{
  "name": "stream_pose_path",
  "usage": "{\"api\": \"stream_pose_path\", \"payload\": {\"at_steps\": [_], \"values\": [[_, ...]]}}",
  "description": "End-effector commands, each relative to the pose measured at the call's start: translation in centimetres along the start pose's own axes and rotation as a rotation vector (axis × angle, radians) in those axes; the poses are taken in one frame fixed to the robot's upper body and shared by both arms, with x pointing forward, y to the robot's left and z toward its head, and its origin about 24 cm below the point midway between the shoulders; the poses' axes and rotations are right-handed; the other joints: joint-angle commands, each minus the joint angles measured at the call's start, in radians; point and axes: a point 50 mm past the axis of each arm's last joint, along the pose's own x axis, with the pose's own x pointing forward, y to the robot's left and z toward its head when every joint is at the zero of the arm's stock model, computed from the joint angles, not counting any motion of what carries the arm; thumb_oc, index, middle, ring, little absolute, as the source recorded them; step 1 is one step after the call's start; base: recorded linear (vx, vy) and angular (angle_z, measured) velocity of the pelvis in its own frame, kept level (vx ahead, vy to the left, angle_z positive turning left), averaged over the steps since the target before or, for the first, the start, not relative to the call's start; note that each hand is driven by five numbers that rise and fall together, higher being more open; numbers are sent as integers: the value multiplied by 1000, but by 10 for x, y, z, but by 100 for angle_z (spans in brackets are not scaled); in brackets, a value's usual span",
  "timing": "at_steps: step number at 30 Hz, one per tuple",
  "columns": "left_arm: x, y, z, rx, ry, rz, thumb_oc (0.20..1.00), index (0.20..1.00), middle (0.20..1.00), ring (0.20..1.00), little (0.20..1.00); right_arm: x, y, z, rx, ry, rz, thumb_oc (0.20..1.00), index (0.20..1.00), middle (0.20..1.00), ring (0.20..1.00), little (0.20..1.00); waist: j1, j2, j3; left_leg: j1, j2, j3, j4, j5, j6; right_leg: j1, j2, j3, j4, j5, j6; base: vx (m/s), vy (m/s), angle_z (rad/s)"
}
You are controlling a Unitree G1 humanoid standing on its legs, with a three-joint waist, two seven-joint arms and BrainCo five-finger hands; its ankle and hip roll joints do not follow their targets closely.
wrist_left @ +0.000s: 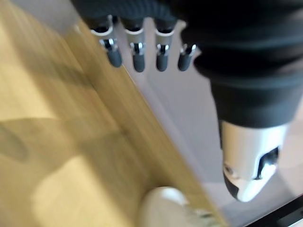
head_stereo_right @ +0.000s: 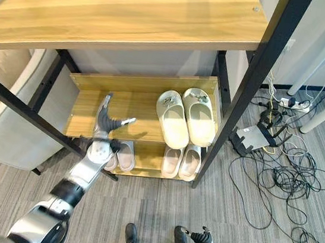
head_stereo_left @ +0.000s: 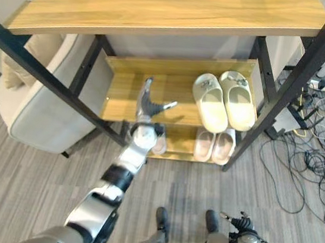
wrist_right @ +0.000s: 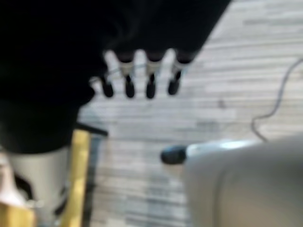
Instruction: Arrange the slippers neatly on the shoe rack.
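The left hand hangs over the bare left part of the shoe rack's middle shelf, fingers straight and spread, thumb out to the side, holding nothing. On that same shelf, to the right of the hand, 2 cream slippers lie side by side. On the shelf below them sit 2 pink slippers, with another pink pair to the left. The right hand hangs low over the floor, fingers straight.
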Motion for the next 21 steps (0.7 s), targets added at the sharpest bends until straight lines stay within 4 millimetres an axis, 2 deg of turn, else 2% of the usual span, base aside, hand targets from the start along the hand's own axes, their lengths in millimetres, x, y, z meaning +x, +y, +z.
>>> {"api": "stream_pose_path", "payload": {"at_steps": [1,6,8,10,13,16,18,19,20,21], "values": [[2,18,13,147,-164,-29,1000,1000,1000,1000,1000,0,0,-1,65,7,-24,1000,1000,1000,1000,1000,15,-17,5,99,-34,-49,4,-63,-34,77,-14,45,-107,103,-12,3,-9,20],[-20,18,0,177,-157,-145,1000,1000,1000,1000,1000,-4,4,-10,65,19,-24,1000,1000,1000,1000,1000,26,-21,-2,122,-34,-54,4,-66,-30,114,-18,31,-125,103,-11,-8,-11,5],[-28,20,-12,256,-138,-193,1000,1000,1000,1000,1000,-5,5,-11,62,14,-24,1000,1000,1000,1000,1000,30,-23,-7,131,-34,-56,4,-69,-29,132,-21,28,-139,105,-10,-17,-7,11],[-41,24,-33,309,-43,-247,1000,1000,1000,1000,1000,-7,10,-15,56,24,-12,1000,1000,1000,1000,1000,34,-25,-13,144,-35,-57,4,-73,-27,151,-23,25,-154,109,-9,-20,-4,8],[-57,35,-71,427,94,-173,1000,1000,1000,1000,1000,-9,15,-17,17,22,3,1000,1000,1000,1000,1000,43,-37,-27,158,-36,-65,4,-76,-24,177,-23,17,-166,106,-9,0,0,0],[-100,44,-128,395,467,-48,1000,1000,1000,1000,1000,-7,17,-11,-29,19,9,1000,1000,1000,1000,1000,55,-57,-40,185,-39,-83,4,-77,-21,216,-25,1,-172,94,-10,6,-33,5],[-119,51,-149,451,582,-28,1000,1000,1000,1000,1000,-7,14,-10,-47,4,16,1000,1000,1000,1000,1000,58,-69,-54,190,-37,-90,4,-75,-21,226,-25,-5,-173,88,-10,4,-28,4],[-119,51,-149,451,582,-28,1000,1000,1000,1000,1000,-7,14,-10,-47,4,16,1000,1000,1000,1000,1000,58,-69,-54,190,-37,-90,4,-75,-21,226,-25,-5,-173,88,-10,19,-25,18],[-153,50,-177,445,779,-30,1000,1000,1000,1000,1000,-8,13,-14,-112,0,14,1000,1000,1000,1000,1000,66,-79,-65,198,-37,-94,4,-75,-21,237,-26,-11,-173,82,-10,9,-13,23],[-160,50,-181,435,816,-31,1000,1000,1000,1000,1000,-8,12,-14,-136,-6,12,1000,1000,1000,1000,1000,67,-82,-69,201,-37,-96,4,-75,-21,241,-27,-13,-173,80,-10,13,-13,20]]}}
